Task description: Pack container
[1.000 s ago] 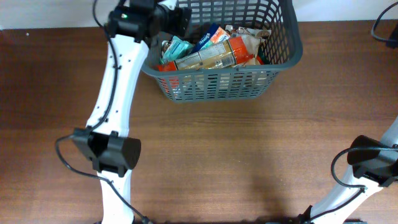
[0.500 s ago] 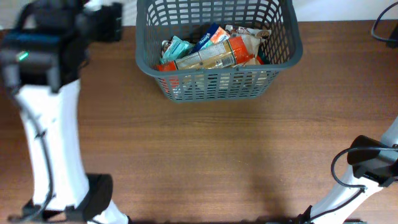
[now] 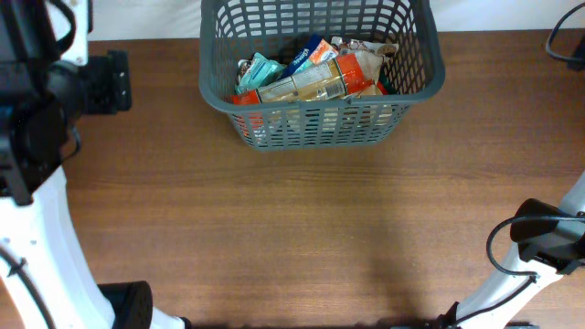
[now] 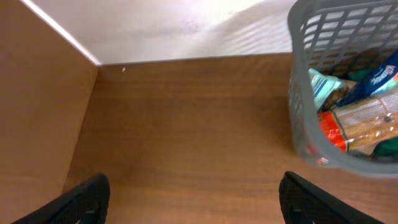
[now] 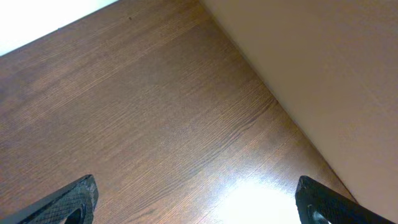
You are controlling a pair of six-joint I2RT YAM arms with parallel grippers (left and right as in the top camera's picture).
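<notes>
**Basket loaded, both grippers empty**

The basket (image 3: 320, 126) stands upright at the far middle of the table (image 3: 302, 238). A heap of packets (image 3: 311, 78) lies inside it, below the rim. The left gripper (image 4: 199, 208) hangs well to the basket's left, its 2 fingers spread wide with only bare wood between them. In the left wrist view the basket's wall sits at the right edge. The right gripper (image 5: 199, 208) is also spread wide and holds nothing, over bare wood far from the basket.

The basket looks like stiff moulded plastic: light by itself, a little heavier loaded. The rim seems the best hold, with 1 finger through a slot and 1 outside the wall. A lift from 1 side would likely tip it, so 2 grips on opposite ends should keep it level. The smooth plastic may slip. The glossy packets look soft and easily crushed.
</notes>
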